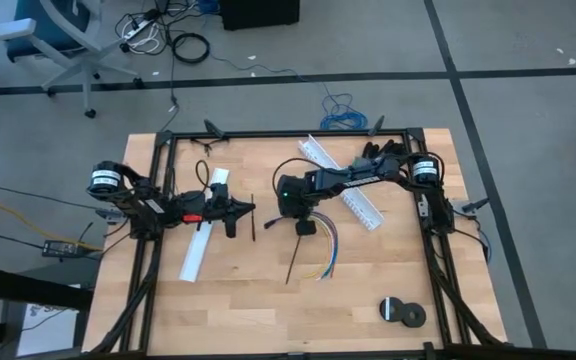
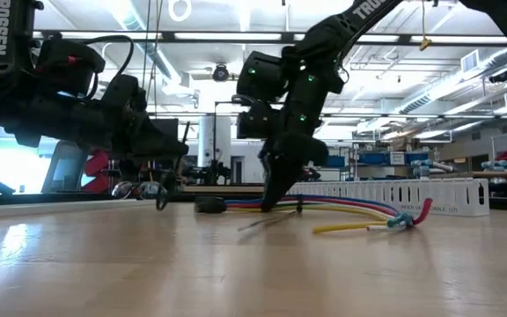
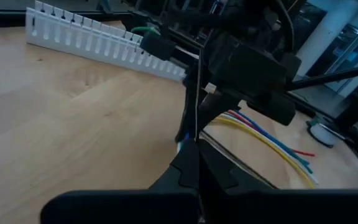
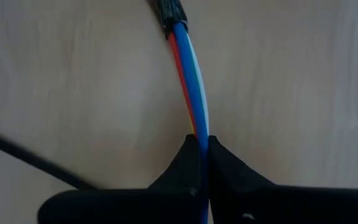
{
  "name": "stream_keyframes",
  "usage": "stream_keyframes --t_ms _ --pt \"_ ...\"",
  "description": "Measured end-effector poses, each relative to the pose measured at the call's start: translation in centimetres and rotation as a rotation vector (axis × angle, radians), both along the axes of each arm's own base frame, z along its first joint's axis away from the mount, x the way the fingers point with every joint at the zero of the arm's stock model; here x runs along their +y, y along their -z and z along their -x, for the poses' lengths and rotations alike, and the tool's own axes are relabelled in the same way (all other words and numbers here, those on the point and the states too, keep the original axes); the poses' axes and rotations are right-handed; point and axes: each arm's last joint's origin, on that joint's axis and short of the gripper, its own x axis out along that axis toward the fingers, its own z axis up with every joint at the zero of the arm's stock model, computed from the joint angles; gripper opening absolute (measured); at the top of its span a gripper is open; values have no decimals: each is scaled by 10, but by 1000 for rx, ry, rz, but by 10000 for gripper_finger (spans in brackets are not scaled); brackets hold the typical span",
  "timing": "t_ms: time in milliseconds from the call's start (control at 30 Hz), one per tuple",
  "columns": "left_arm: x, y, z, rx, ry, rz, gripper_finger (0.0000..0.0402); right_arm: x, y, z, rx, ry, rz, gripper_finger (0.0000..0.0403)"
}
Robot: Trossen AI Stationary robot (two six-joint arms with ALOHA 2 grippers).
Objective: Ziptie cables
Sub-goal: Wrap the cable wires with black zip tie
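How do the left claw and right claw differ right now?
The right claw is down at the table, shut on the cables; the left claw is off the table, shut on a ziptie. The right claw points down; the left reaches level across. Both are shut.

The worktop [image 1: 258,300] is light wood inside a black frame [image 1: 288,133]. It stands on a grey floor [image 1: 528,90] crossed by dark lines. Beyond the worktop's far left corner stands an office chair [image 1: 58,45] with a white base, with a tangle of leads [image 1: 163,35] on the floor beside it. A blue coil of cable [image 1: 343,112] lies just past the far edge. Seen level, the room behind is a wide workshop with long ceiling lights [image 2: 236,37] and shelves [image 2: 385,163].
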Motion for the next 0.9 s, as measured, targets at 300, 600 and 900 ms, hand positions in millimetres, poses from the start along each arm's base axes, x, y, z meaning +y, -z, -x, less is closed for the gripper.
stream_keyframes --t_ms 300,600,900 --pt "2 -2 0 -9 -57 -40 0 -2 6 43 -71 129 -33 0" --pt "6 -9 -3 -42 -193 -151 0 -2 4 80 -202 239 -68 1" --pt "9 -13 -32 37 -135 -182 0 -1 -8 58 -477 182 -77 2"
